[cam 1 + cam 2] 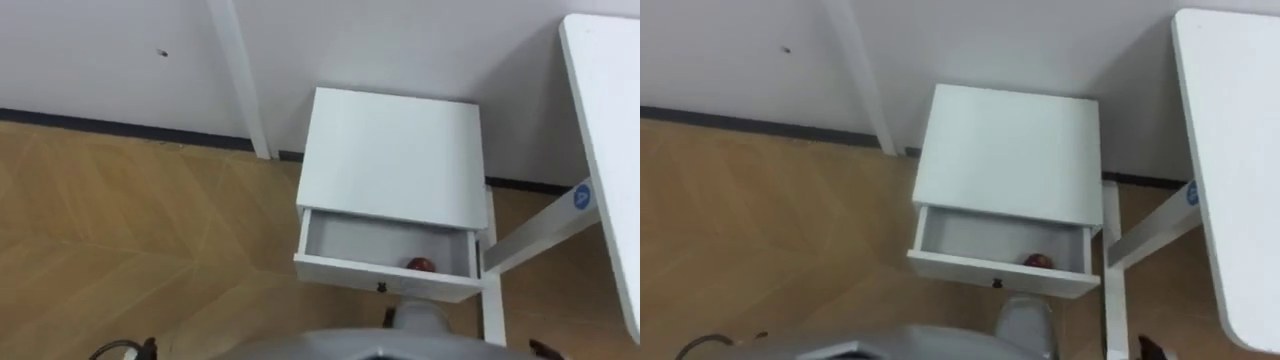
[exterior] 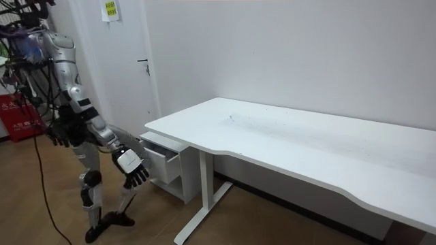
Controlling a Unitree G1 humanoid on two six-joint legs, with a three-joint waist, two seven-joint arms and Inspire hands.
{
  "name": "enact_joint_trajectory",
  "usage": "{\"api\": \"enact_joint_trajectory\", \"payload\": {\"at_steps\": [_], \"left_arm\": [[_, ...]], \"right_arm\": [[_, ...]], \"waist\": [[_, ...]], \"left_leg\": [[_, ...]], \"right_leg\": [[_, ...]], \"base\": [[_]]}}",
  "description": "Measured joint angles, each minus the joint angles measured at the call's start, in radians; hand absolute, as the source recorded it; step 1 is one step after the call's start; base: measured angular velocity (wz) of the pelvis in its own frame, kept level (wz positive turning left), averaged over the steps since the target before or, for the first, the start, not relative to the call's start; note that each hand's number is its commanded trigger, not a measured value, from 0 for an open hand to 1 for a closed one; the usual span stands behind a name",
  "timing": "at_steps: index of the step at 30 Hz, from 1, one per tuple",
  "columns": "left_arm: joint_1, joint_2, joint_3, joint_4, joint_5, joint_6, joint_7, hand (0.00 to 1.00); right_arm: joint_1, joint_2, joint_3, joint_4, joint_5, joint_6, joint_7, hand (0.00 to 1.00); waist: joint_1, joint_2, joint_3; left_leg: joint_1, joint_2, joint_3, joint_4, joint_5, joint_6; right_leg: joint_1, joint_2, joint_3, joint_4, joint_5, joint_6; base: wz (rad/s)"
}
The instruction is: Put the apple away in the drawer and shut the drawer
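A small red apple (image 1: 421,264) lies inside the open drawer (image 1: 370,242) of a white cabinet (image 1: 395,150), near the drawer's front right corner. The drawer stands pulled out toward me, with a small dark knob on its front panel (image 1: 380,287). In the room view I stand about upright at the room view's left, facing the cabinet (image 2: 163,160). My right hand (image 2: 133,168) hangs low just before the drawer front with its fingers spread and relaxed, holding nothing. My left hand (image 2: 60,136) hangs by my hip.
A white desk (image 1: 610,120) stands to my right, and its white leg (image 1: 540,232) slants down close beside the cabinet. The wall with a dark skirting runs behind. Wooden floor (image 1: 130,230) spreads out to my left.
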Motion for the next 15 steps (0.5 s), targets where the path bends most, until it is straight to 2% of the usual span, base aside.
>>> {"api": "enact_joint_trajectory", "payload": {"at_steps": [1, 2, 4, 5, 6, 7, 8, 9, 10, 11, 12, 14, 15], "left_arm": [[-0.009, 0.002, 0.000, -0.001, 0.000, 0.006, 0.000, 0.00], [-0.012, 0.003, 0.001, -0.007, 0.001, 0.013, 0.000, 0.00], [-0.007, 0.001, 0.006, -0.009, 0.002, 0.018, -0.002, 0.00], [0.013, -0.003, 0.006, -0.009, 0.000, 0.029, -0.003, 0.00], [0.027, -0.005, 0.009, -0.010, -0.001, 0.039, -0.003, 0.00], [0.033, -0.007, 0.013, -0.010, -0.001, 0.045, -0.003, 0.00], [0.045, -0.010, 0.021, -0.011, -0.001, 0.055, -0.001, 0.00], [0.049, -0.011, 0.022, -0.011, -0.001, 0.058, 0.000, 0.00], [0.049, -0.011, 0.022, -0.011, -0.001, 0.057, 0.000, 0.00], [0.046, -0.011, 0.026, -0.011, -0.001, 0.057, 0.000, 0.00], [0.041, -0.010, 0.032, -0.011, -0.001, 0.055, 0.003, 0.00], [0.031, -0.012, 0.037, -0.011, -0.001, 0.055, 0.007, 0.00], [0.026, -0.018, 0.037, -0.011, -0.001, 0.054, 0.007, 0.00]], "right_arm": [[-0.001, 0.000, 0.001, 0.001, 0.001, 0.003, 0.001, 0.00], [-0.001, 0.001, 0.001, 0.003, 0.009, 0.011, 0.001, 0.00], [-0.005, 0.002, 0.009, 0.004, 0.021, 0.036, 0.001, 0.00], [-0.010, 0.003, 0.013, 0.004, 0.026, 0.053, 0.001, 0.00], [-0.010, 0.006, 0.017, 0.004, 0.033, 0.061, 0.002, 0.00], [-0.011, 0.007, 0.017, 0.005, 0.033, 0.064, 0.002, 0.00], [-0.016, 0.008, 0.017, 0.005, 0.031, 0.069, 0.003, 0.00], [-0.022, 0.009, 0.017, 0.003, 0.028, 0.068, 0.003, 0.00], [-0.027, 0.009, 0.017, 0.003, 0.029, 0.068, 0.003, 0.00], [-0.037, 0.010, 0.017, 0.003, 0.035, 0.067, 0.003, 0.00], [-0.049, 0.012, 0.018, 0.004, 0.047, 0.066, 0.004, 0.00], [-0.069, 0.015, 0.018, 0.017, 0.060, 0.059, 0.008, 0.00], [-0.087, 0.017, 0.019, 0.023, 0.060, 0.052, 0.014, 0.00]], "waist": [[0.000, 0.010, 0.0065], [-0.001, 0.018, 0.0093], [0.002, 0.011, 0.0087], [0.002, 0.006, 0.0071], [0.004, -0.007, 0.0021], [0.004, -0.015, 0.0029], [0.011, -0.034, 0.0021], [0.030, -0.054, 0.0021], [0.038, -0.064, 0.0012], [0.050, -0.077, 0.0011], [0.055, -0.093, -0.0020], [0.060, -0.111, -0.0044], [0.061, -0.109, -0.0046]], "left_leg": [[-0.005, 0.006, -0.001, 0.007, -0.002, 0.003], [-0.015, 0.012, -0.006, 0.014, -0.007, 0.005], [-0.019, 0.008, -0.007, 0.018, -0.013, 0.008], [-0.015, 0.005, -0.006, 0.018, -0.014, 0.010], [-0.015, 0.003, -0.006, 0.018, -0.016, 0.005], [-0.017, 0.003, -0.005, 0.018, -0.016, 0.002], [-0.020, 0.001, -0.003, 0.010, -0.010, -0.002], [-0.025, 0.001, 0.007, -0.001, -0.002, -0.008], [-0.029, 0.002, 0.012, -0.006, 0.002, -0.012], [-0.036, 0.011, 0.018, -0.008, 0.009, -0.013], [-0.037, 0.015, 0.022, -0.011, 0.013, -0.018], [-0.045, 0.027, 0.042, -0.007, 0.013, -0.025], [-0.052, 0.042, 0.047, -0.003, 0.012, -0.033]], "right_leg": [[-0.018, -0.001, -0.009, 0.045, -0.028, 0.003], [-0.017, -0.002, -0.019, 0.039, -0.065, 0.010], [0.067, -0.010, -0.020, -0.126, -0.100, 0.018], [0.162, -0.009, -0.024, -0.288, -0.121, 0.030], [0.260, -0.002, -0.028, -0.456, -0.149, 0.040], [0.310, 0.005, -0.032, -0.541, -0.165, 0.042], [0.401, 0.020, -0.041, -0.687, -0.198, 0.046], [0.469, 0.042, -0.040, -0.824, -0.248, 0.046], [0.495, 0.050, -0.041, -0.893, -0.260, 0.046], [0.544, 0.066, -0.051, -1.014, -0.262, 0.043], [0.582, 0.077, -0.063, -1.103, -0.260, 0.040], [0.601, 0.086, -0.081, -1.177, -0.253, 0.044], [0.606, 0.103, -0.081, -1.209, -0.231, 0.036]], "base": [[0.03], [0.13], [0.09], [-0.03], [-0.05], [-0.06], [-0.19], [-0.28], [-0.35], [-0.26], [-0.18], [-0.25], [-0.37]]}}
